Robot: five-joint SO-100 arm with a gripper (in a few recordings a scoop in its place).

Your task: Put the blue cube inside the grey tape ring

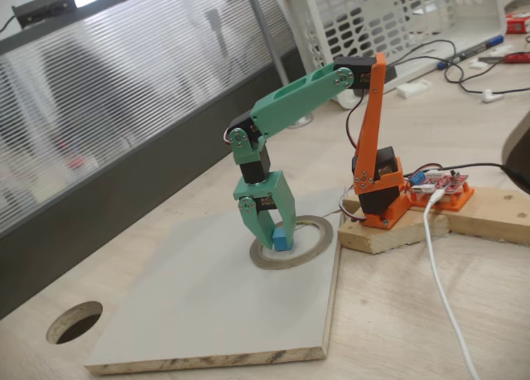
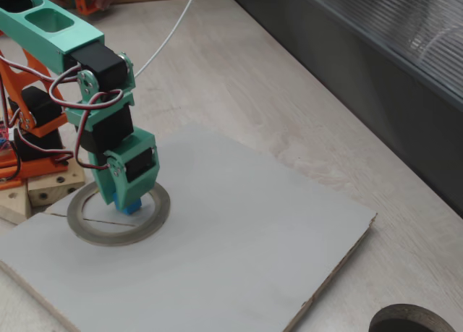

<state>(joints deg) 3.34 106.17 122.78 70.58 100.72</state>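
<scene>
Workshop bench, loose cables, circuit board

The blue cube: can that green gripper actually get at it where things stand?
Probably yes. The gripper is already down around the blue cube, a finger on either side, over the grey tape ring; nothing stands between.

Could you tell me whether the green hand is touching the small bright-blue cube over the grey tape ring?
Touching. In a fixed view the small bright-blue cube sits pinched between the green hand's fingers with no gap, inside the grey tape ring; the other fixed view agrees.
</scene>
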